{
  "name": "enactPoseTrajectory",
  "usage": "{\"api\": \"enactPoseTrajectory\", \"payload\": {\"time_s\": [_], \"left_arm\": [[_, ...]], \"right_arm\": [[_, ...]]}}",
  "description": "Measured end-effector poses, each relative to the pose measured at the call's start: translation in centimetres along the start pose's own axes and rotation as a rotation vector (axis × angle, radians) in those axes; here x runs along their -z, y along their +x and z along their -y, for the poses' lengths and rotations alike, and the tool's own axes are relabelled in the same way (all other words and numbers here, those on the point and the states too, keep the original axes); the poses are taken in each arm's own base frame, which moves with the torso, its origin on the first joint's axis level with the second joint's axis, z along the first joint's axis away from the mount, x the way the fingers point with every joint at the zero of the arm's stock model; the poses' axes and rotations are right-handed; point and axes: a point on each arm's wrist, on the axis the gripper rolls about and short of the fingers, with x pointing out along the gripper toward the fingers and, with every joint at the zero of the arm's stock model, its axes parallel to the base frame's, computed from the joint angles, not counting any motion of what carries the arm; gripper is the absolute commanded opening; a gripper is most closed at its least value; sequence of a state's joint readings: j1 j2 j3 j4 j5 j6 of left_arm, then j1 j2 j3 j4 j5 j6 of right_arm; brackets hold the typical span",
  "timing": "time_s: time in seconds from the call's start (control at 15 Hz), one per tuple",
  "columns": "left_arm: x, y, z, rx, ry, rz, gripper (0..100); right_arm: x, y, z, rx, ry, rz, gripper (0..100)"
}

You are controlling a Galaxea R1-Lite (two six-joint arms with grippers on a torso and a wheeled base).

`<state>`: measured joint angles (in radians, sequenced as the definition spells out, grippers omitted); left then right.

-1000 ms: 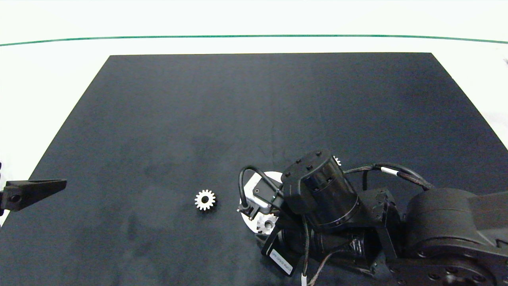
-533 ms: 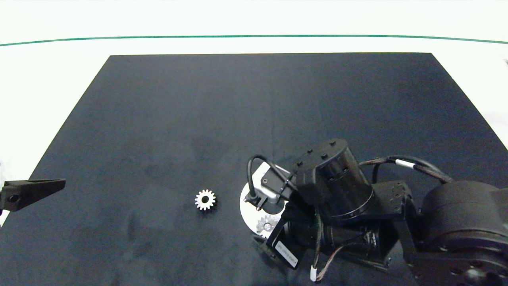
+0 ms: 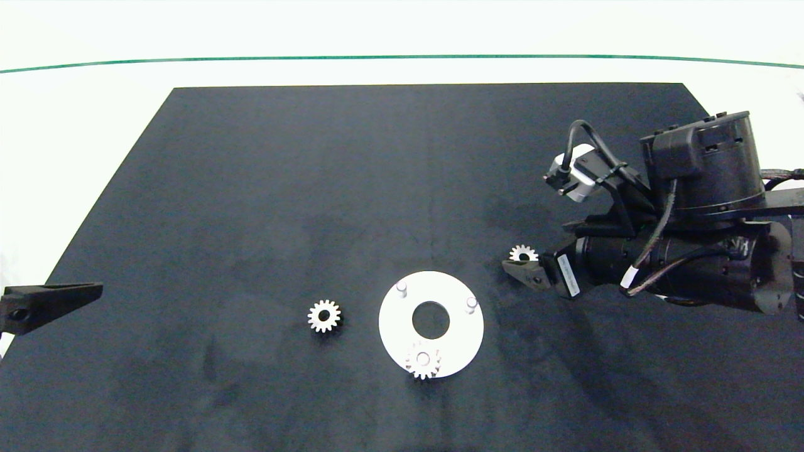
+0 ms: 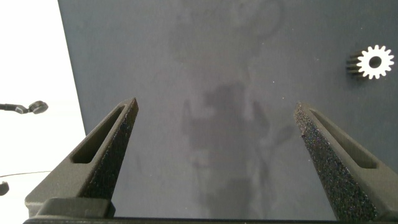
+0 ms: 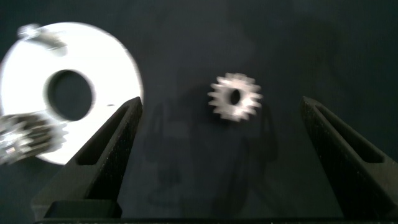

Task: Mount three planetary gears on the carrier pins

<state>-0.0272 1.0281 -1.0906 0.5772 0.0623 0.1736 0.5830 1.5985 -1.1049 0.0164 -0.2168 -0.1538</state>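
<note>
matte black mat (image 3: 251,188), toothed metal gear (image 5: 235,98), flat white disc (image 3: 389,326)

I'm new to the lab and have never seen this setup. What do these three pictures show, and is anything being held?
A two-armed robot works over a black mat. One picture looks down from above; the other two come from cameras on the wrists.

On the white disc one gear sits on a pin; two pins are bare. A second gear lies on the mat beside the disc.

The right gripper is open over a third gear, not holding it. The left gripper waits open and empty at the mat's edge.
</note>
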Motion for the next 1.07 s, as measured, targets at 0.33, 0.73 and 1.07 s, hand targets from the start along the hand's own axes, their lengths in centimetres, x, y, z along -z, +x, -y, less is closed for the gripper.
{"api": "enactPoseTrajectory", "payload": {"time_s": [0.33,0.73,1.07], "left_arm": [[0.0,-0.1,0.0,0.001,0.001,0.002,100],[0.1,-0.1,0.1,0.011,0.007,0.001,100],[0.2,0.0,0.3,0.023,0.015,0.002,100]], "right_arm": [[0.8,0.2,2.0,0.053,0.033,-0.087,100],[-1.0,1.5,2.7,0.068,0.049,-0.154,100],[-0.4,4.0,1.6,0.043,0.030,-0.206,100]]}}
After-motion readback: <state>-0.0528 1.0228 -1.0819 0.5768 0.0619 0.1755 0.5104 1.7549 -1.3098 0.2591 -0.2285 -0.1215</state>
